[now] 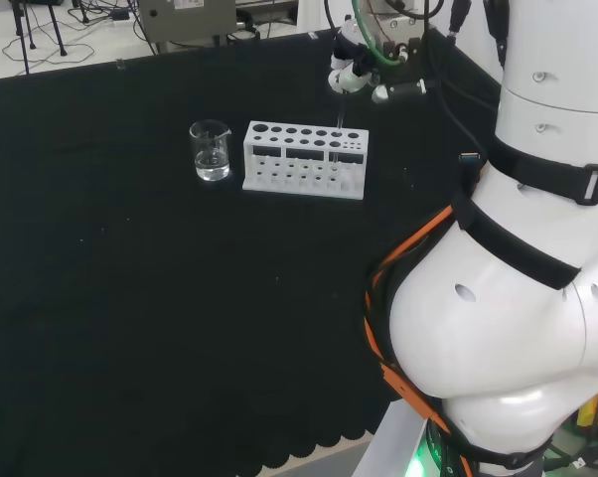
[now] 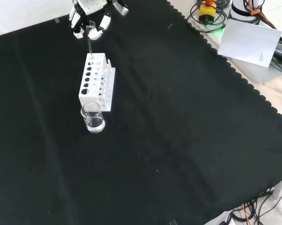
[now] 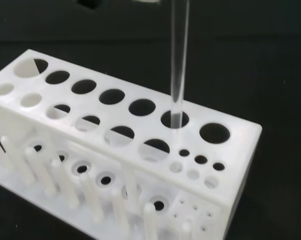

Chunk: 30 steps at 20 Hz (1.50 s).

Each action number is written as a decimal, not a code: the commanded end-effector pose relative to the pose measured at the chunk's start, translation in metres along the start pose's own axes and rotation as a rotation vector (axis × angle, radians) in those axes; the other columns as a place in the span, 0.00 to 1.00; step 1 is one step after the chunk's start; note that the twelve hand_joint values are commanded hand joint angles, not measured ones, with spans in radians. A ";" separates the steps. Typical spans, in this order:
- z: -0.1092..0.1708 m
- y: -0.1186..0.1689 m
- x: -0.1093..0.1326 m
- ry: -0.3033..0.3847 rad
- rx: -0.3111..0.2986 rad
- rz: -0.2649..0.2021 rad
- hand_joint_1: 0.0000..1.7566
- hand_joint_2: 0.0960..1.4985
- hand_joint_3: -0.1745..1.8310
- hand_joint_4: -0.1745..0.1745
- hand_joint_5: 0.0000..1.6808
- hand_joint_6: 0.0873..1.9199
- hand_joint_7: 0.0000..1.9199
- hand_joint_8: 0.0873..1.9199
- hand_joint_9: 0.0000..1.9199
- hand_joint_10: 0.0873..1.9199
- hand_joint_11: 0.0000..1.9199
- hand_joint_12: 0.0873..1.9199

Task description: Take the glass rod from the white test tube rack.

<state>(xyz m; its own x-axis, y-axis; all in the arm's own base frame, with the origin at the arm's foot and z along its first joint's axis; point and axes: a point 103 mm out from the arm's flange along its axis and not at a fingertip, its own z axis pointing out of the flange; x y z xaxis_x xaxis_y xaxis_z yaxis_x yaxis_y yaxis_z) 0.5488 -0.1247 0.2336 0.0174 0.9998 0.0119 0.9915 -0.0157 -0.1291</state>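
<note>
I see the hand (image 2: 91, 19) at the top of the front view, fingers curled in on the upper end of the glass rod (image 2: 89, 41), pinching it. The rod is a thin clear straight stick, upright, its lower end standing in a hole of the white test tube rack (image 2: 97, 80) at the rack's end farthest from the front camera. From the wrist view I see the rod (image 3: 179, 60) passing into the second large hole from one end of the back row; smooth, transparent, round in section.

The rack (image 3: 125, 150) is matte white plastic, a box-shaped block: flat top plate with rows of round holes, big ones along one edge, mid ones next, a cluster of tiny ones at one corner. Below, a base plate with pegs and ringed sockets. I can read no writing on it.

In the head view the rack (image 1: 305, 159) sits on the black cloth (image 1: 130, 298), and a small clear beaker (image 1: 211, 151) stands just beside its left end, apart from it. The beaker has a spout lip and printed marks too small to read, with some clear liquid in the bottom. The cloth is matte, scalloped at its edge.
</note>
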 end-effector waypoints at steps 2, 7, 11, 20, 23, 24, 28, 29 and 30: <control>-0.006 0.000 0.004 -0.007 -0.080 -0.011 0.68 0.71 0.16 0.00 0.47 0.57 0.54 0.55 0.82 0.44 0.45 0.63; -0.014 0.001 0.006 -0.019 -0.115 -0.014 0.71 0.72 0.12 0.00 0.49 0.53 0.54 0.58 0.83 0.44 0.51 0.59; -0.026 -0.001 0.011 -0.054 -0.183 -0.030 0.72 0.61 0.27 0.00 0.52 0.51 0.55 0.59 0.86 0.46 0.57 0.52; -0.060 -0.015 0.025 -0.076 -0.239 -0.039 0.73 0.38 0.54 0.00 0.63 0.55 0.58 0.57 0.88 0.43 0.63 0.42; -0.076 -0.023 0.032 -0.073 -0.250 -0.038 0.74 0.44 0.44 0.00 0.64 0.40 0.60 0.58 0.87 0.42 0.63 0.42; -0.081 -0.026 0.034 -0.072 -0.253 -0.037 0.74 0.45 0.43 0.00 0.64 0.36 0.60 0.58 0.87 0.42 0.63 0.41; -0.100 -0.036 0.042 -0.070 -0.258 -0.035 0.74 0.46 0.40 0.00 0.66 0.31 0.61 0.57 0.86 0.41 0.63 0.41; -0.103 -0.037 0.044 -0.071 -0.259 -0.034 0.74 0.46 0.40 0.00 0.66 0.31 0.61 0.57 0.86 0.41 0.63 0.41; -0.106 -0.039 0.045 -0.071 -0.259 -0.033 0.74 0.46 0.40 0.00 0.66 0.31 0.61 0.57 0.85 0.41 0.63 0.41</control>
<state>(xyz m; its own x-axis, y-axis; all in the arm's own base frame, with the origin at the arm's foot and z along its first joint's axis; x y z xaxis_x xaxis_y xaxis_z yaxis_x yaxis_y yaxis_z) 0.5357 -0.0932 0.3277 -0.0166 0.9982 -0.0583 0.9903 0.0244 0.1366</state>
